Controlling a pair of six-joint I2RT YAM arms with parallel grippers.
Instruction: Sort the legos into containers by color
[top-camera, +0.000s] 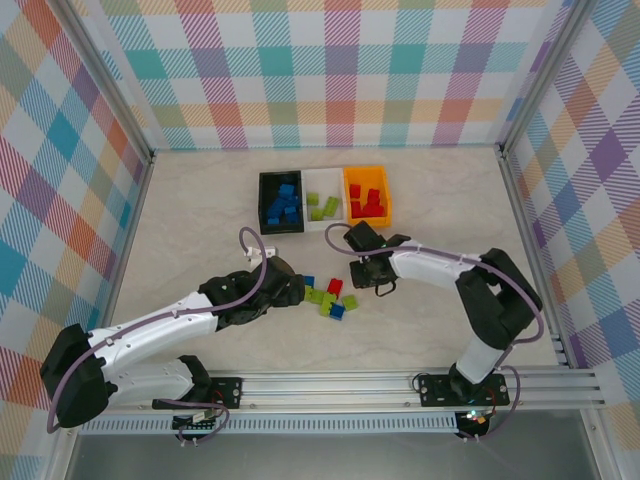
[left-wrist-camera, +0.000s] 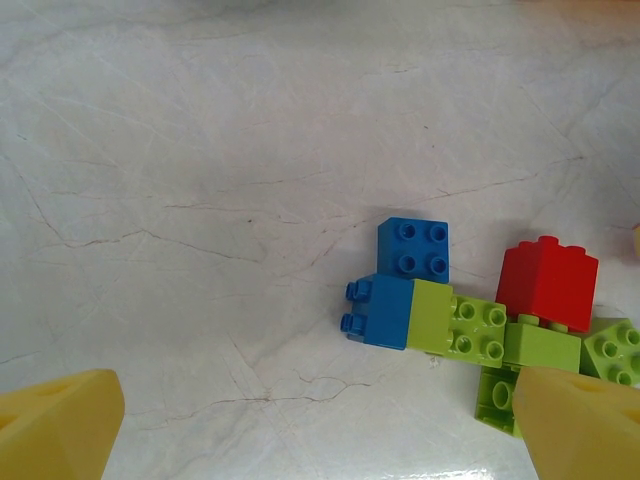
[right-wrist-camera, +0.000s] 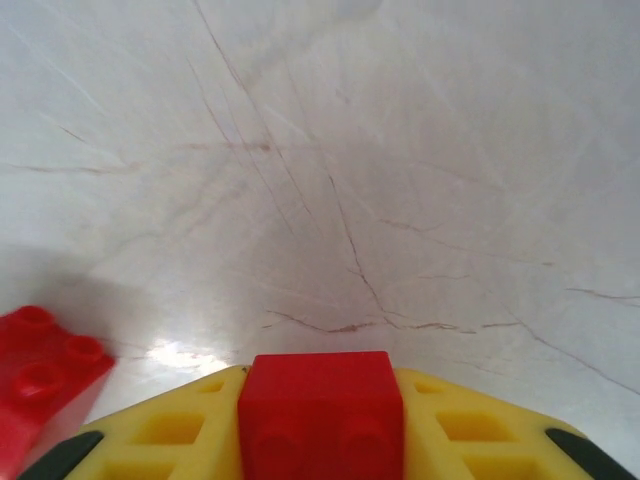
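Note:
Three bins stand in a row at the back: black (top-camera: 281, 203) holding blue bricks, white (top-camera: 313, 185) holding lime ones, orange (top-camera: 368, 176) holding red ones. Loose legos (top-camera: 330, 297) lie mid-table. My left gripper (top-camera: 296, 290) is open just left of them. In the left wrist view its yellow fingers (left-wrist-camera: 55, 425) are spread wide, nothing between them. Ahead and to the right lie a blue brick (left-wrist-camera: 413, 247), a blue-and-lime pair (left-wrist-camera: 410, 313), a red brick (left-wrist-camera: 547, 283) and more lime ones. My right gripper (right-wrist-camera: 320, 440) is shut on a red brick (right-wrist-camera: 320, 405) above the tabletop.
A second red brick (right-wrist-camera: 40, 370) lies on the table by the right gripper's left side. Checked walls and metal rails (top-camera: 505, 190) enclose the marbled table (top-camera: 200, 220). The right gripper (top-camera: 375, 272) hangs in front of the orange bin, right of the loose pile.

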